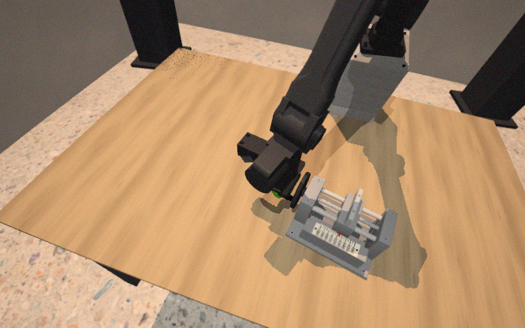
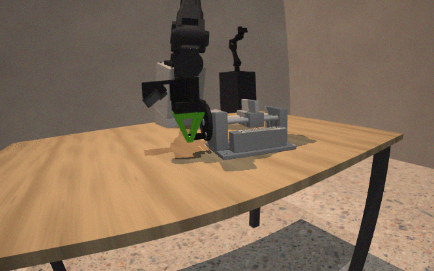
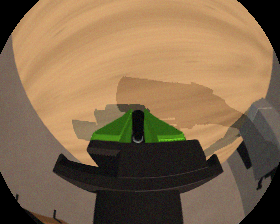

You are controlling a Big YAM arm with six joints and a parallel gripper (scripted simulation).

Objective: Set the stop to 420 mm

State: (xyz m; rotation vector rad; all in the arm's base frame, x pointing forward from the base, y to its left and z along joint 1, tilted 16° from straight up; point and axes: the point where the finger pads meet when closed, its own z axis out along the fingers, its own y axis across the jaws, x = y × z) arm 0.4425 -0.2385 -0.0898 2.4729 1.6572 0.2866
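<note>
Here the handwheel (image 2: 208,122) is gripped low, at its crank handle, by the narrowly closed end effector (image 2: 189,137), the leadscrew axis running away toward the stop (image 1: 348,211).

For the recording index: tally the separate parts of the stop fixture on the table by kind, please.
Black handwheel, gripper shut on it: 1
Grey end blocks: 2
Sliding stop carriage: 1
Graduated scale: 1
Grey base plate: 1
Total: 6

Matt grey metal fixture (image 1: 373,240), black handwheel (image 1: 299,189), smooth streaked wood table (image 1: 134,171), speckled stone floor (image 1: 16,281).
</note>
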